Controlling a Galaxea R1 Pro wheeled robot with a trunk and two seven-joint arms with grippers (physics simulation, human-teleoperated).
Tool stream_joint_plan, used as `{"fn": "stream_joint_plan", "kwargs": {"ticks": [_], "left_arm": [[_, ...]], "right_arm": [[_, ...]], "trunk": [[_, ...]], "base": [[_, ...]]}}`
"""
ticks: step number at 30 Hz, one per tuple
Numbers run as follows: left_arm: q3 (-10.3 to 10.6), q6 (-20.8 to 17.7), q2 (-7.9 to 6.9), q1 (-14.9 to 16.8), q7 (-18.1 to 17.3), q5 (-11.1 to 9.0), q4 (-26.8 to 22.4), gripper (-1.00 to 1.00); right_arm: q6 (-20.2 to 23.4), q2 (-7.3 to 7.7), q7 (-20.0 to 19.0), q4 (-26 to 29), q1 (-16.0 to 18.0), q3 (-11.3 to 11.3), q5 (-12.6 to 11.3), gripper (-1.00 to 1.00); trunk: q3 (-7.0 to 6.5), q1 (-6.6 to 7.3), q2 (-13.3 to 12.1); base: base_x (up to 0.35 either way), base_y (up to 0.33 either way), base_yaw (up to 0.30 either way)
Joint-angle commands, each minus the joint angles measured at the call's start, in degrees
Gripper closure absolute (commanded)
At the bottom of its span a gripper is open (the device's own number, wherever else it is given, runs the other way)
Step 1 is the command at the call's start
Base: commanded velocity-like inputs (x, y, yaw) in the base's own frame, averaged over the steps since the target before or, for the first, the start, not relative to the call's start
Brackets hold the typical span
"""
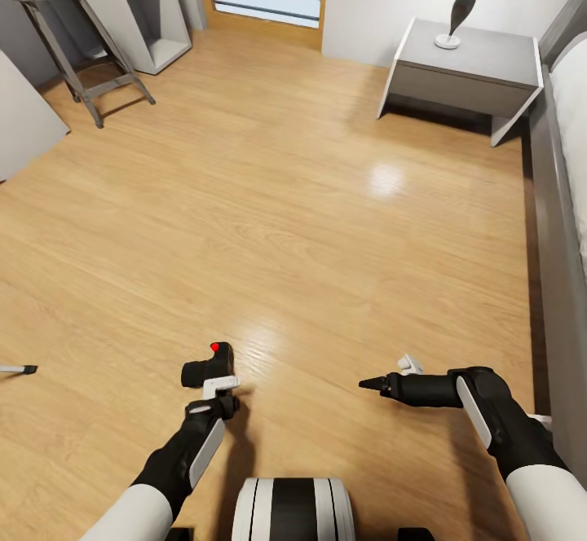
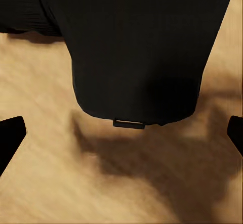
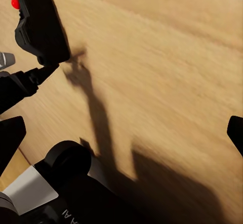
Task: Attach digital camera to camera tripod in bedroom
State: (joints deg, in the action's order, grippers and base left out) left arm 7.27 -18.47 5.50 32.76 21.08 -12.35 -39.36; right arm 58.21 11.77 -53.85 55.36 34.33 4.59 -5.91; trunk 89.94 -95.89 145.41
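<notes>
While the left claw is open around the digital camera low over the plank floor, the robot faces open bedroom space, and the step in hand reads as placing the claw to grasp the camera. The red button on top is plain in the head view. From the left wrist view the camera body sits close between the fingers, whose tips show at either edge. The right claw holds nothing; its fingers stand spread in the right wrist view, one tip near the frame edge.

Next move, by judgement: grip the camera, locate the tripod, turn the base toward it, then raise the camera to its head.

Hard to make out: a thin silver rod with a black tip is cut off at the head view's left edge, possibly a tripod leg, not certain. A grey stool and a bedside table stand well apart ahead.
</notes>
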Motion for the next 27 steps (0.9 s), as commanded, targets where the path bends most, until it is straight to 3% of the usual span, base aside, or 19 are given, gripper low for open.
{"fn": "stream_joint_plan", "kwargs": {"ticks": [1, 17, 27], "left_arm": [[0.3, 0.1, -0.03, 0.0, 0.5, -0.3, 0.0, -1.0], [0.6, 1.5, 0.36, 0.0, 0.6, 0.8, 1.7, -1.0], [2.8, 1.3, 0.61, 0.0, 0.8, 0.8, 1.7, -1.0]], "right_arm": [[0.4, 0.01, 0.1, 0.0, 0.0, 0.0, -0.4, -1.0], [0.3, 0.01, 0.4, 0.0, 0.0, 0.0, -0.4, -1.0], [0.3, 0.01, 0.4, 0.0, 0.0, 0.0, -0.4, -1.0]], "trunk": [[0.03, 0.01, 0.0], [0.03, 0.01, 0.0], [0.03, 0.01, 0.0]], "base": [[0.0, 0.0, 0.0], [0.0, 0.0, 0.0], [0.0, 0.0, 0.0]]}}
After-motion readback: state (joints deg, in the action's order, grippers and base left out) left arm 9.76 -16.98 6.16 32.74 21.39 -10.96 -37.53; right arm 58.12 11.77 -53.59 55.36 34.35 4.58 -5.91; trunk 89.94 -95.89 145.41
